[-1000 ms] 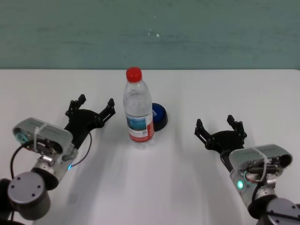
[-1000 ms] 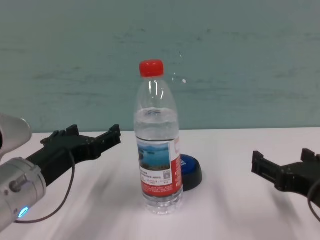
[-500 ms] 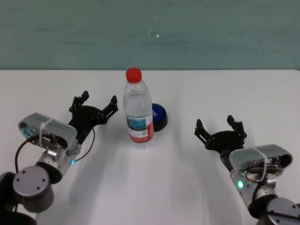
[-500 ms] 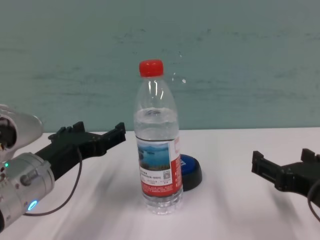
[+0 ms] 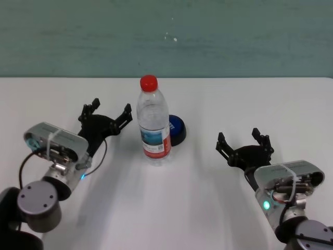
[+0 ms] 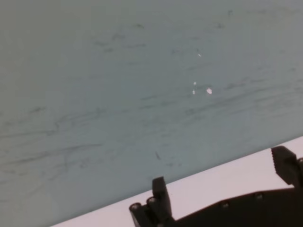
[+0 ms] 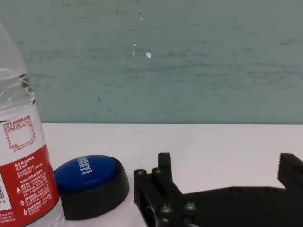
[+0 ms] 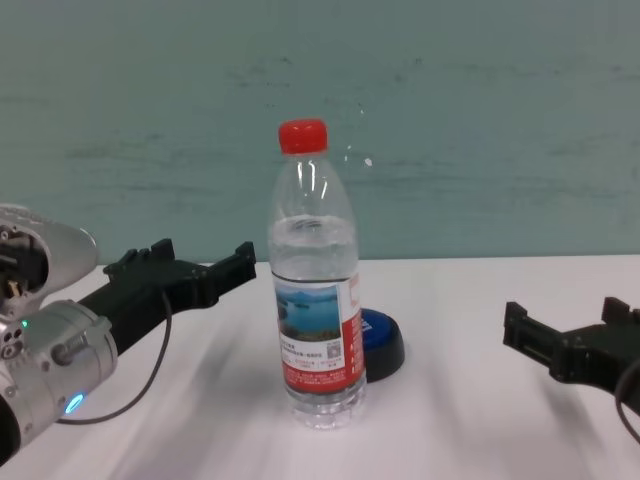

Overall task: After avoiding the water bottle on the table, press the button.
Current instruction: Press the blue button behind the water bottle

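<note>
- Over the past second the left gripper [image 5: 107,113] has advanced up the table [image 5: 250,99] toward the bottle [image 5: 153,125], fingers spread wide and holding nothing; its near fingertip now sits just beside the bottle's left side, not touching.
- Nothing else has moved: the right gripper [image 5: 244,143] rests well apart to the bottle's right, also spread and empty.
- Judging from this, the left arm looks set to skirt the bottle on its left and reach behind it (the press itself is not yet done).
- Bottle: tall, clear ribbed plastic, upright at table centre, with a red screw cap and a red-and-white label carrying a blue landscape; water nearly fills it.
- Button [image 5: 177,129]: a low round dome, glossy blue top on a black base, standing just behind and to the right of the bottle, partly hidden by it in the head view; the right wrist view shows white lettering on its top.
- Table: plain, smooth, matte white; behind it a scuffed teal wall [image 5: 166,36].
- Gripper fingers are black with toothed tips.
</note>
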Robot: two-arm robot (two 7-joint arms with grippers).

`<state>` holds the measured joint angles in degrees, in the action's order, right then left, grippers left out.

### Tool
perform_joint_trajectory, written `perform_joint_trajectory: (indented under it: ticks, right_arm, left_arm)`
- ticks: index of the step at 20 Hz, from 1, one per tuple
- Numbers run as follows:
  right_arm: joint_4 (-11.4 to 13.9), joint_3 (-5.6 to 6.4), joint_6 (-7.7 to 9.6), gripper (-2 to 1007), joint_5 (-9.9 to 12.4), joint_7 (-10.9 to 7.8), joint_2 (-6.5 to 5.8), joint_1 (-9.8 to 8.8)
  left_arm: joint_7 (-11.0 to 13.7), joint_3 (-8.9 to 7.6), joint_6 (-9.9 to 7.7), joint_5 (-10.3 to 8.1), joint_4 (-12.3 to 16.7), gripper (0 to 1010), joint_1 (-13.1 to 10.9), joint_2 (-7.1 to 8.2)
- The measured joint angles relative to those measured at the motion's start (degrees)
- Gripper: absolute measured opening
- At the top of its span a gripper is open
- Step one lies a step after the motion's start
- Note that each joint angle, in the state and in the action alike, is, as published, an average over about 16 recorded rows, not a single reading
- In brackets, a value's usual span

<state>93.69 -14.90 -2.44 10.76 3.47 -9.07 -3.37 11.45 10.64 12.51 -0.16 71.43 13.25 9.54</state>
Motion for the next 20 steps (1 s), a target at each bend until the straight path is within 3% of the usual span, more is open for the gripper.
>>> perform_joint_trajectory:
  ticks: [20]
  right_arm:
    - [0.0, 0.0, 0.0, 1004, 0.0, 0.0, 0.0, 0.0]
  left_arm:
    - [0.1, 0.12, 1.47, 0.91, -4.3, 1010, 3.0, -0.41]
